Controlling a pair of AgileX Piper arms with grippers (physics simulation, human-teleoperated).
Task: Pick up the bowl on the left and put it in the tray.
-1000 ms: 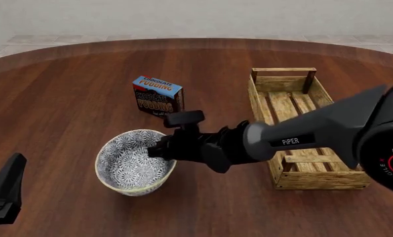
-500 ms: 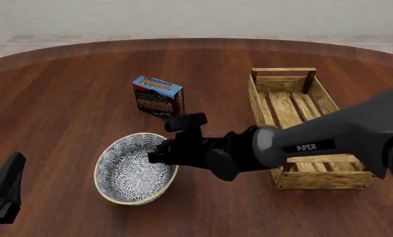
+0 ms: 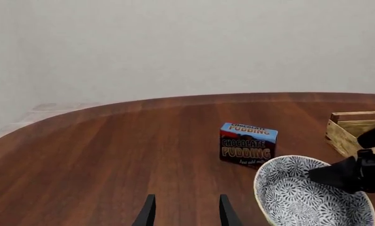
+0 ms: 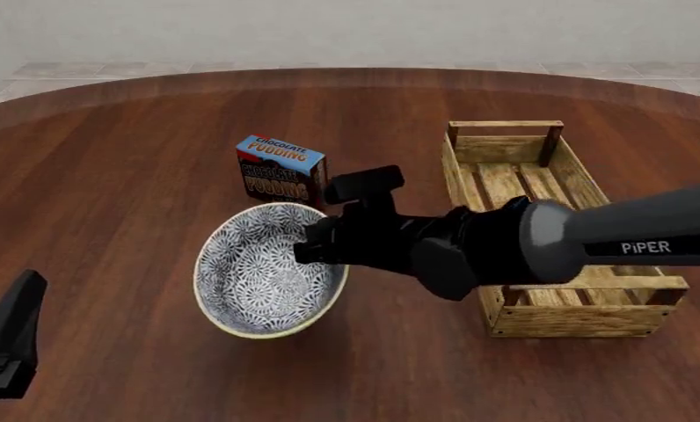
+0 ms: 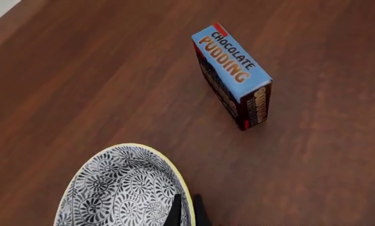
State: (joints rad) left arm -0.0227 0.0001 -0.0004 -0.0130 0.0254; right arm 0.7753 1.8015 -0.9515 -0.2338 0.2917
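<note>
The bowl, white with a dense dark floral pattern and a pale rim, hangs tilted just above the table left of centre. My right gripper is shut on its right rim; in the right wrist view the fingertips pinch the rim of the bowl. The wooden slatted tray lies to the right, apart from the bowl. My left gripper rests low at the near left, well away from the bowl; in its own wrist view the left gripper is open and holds nothing.
A chocolate pudding box stands upright just behind the bowl, close to my right gripper. It also shows in the wrist views, the pudding box beside the bowl and the pudding box beyond the rim. A corner of the tray shows past the bowl.
The right gripper has lifted the bowl by its rim, carried it right and toward the pudding box, and tilted it. The left arm has not moved.
</note>
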